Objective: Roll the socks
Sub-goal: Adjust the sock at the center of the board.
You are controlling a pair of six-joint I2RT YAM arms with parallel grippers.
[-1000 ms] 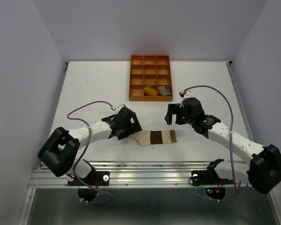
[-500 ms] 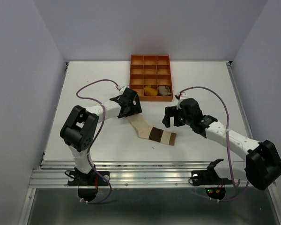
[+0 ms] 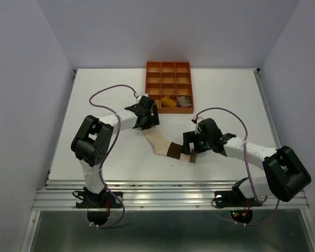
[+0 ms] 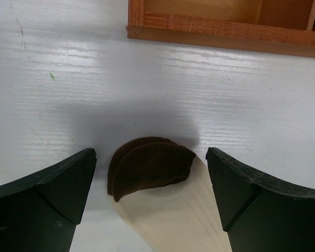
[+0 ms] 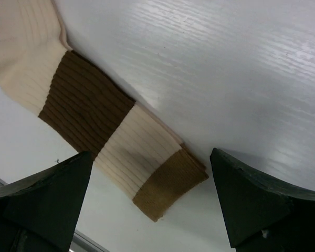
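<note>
Between the left tool (image 4: 151,170) and right tool (image 5: 149,176), both spread wide and empty, the colour-blocked sock (image 3: 160,142) lies unrolled on the tabletop (image 3: 94,105), while the mustard sock (image 3: 169,102) and taupe sock (image 3: 185,101) look finished in the orange tray (image 3: 147,86).

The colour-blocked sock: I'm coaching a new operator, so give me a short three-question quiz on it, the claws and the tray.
1. True or false: the left claw is shut on the colour-blocked sock.
2. Which part of that sock lies nearest the right claw? A) dark brown toe B) tan cuff C) cream heel
3. How many socks sit in the orange tray?
Key: 1 false, it stands open over the toe; 2 B; 3 two, the mustard sock and the taupe sock.
</note>
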